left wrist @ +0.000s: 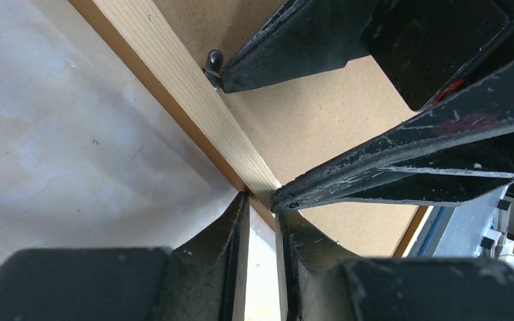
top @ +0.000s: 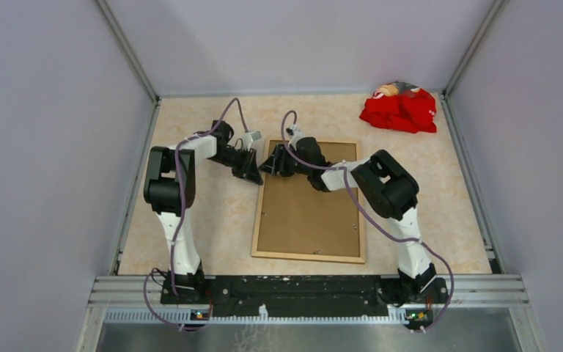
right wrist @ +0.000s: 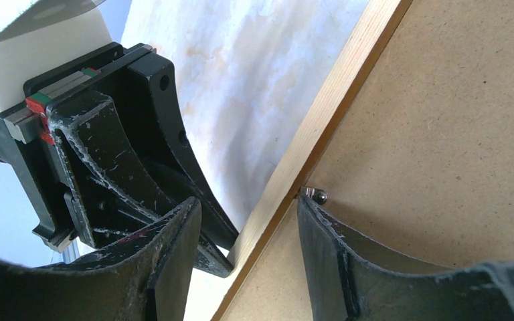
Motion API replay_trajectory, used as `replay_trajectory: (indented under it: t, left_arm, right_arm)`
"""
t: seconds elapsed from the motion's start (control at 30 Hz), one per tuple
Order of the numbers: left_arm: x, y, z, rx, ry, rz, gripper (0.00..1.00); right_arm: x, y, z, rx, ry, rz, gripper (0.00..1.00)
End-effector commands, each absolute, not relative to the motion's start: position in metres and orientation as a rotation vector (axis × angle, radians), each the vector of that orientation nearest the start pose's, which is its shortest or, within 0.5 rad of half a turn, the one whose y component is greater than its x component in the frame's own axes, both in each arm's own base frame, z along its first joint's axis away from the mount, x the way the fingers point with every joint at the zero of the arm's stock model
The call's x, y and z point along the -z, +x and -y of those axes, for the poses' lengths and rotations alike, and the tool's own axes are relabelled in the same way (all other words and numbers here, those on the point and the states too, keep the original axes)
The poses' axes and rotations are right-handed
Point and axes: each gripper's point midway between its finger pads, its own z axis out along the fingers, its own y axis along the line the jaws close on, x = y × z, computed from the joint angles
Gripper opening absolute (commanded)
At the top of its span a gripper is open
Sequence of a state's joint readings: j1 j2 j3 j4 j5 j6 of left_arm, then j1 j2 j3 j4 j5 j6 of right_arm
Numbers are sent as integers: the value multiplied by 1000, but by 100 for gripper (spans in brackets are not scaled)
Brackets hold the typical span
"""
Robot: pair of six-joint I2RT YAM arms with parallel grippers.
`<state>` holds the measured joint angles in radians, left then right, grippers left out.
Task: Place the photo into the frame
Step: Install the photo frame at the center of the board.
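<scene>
The frame (top: 308, 257) lies face-down on the bench (top: 425, 220), backing board (top: 311, 213) in. The left hand (top: 253, 172) pinches its far-left rail, and the right hand (top: 271, 165) sits spread open astride it by a tab (right wrist: 318, 196). Looks like light, stiff, slidey wood, so I'd grip the rails.

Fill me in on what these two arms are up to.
The frame lies face down on the table, pale wood back up, the brown backing board sitting in it. Both arms work at the far end of its left rail. The right gripper has open jaws, one fingertip against a small metal tab by the rail. The left gripper sits at the same rail, jaws narrow; whether it pinches the wood is unclear. The photo is not in sight.
</scene>
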<state>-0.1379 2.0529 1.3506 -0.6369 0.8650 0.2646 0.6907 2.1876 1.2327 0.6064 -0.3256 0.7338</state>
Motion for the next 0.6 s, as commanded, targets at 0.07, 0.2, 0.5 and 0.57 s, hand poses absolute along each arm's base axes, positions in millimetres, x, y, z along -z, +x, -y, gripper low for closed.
replay_trajectory:
  t: [0.07, 0.2, 0.5, 0.57]
  left_arm:
    - [-29, 347, 176, 1163, 705, -2538, 25]
    - [-37, 346, 175, 1178, 705, -2524, 25]
    - [-71, 346, 140, 1073, 787, -2458, 39]
    - [-65, 341, 132, 988, 858, -2461, 42]
  right_arm:
    - [-27, 385, -433, -1161, -197, -2168, 56]
    - [-41, 382, -434, -1186, -202, -2152, 56]
    - [-146, 385, -370, -1069, -133, -2065, 86]
    - [-155, 392, -333, -969, -53, -2083, 91]
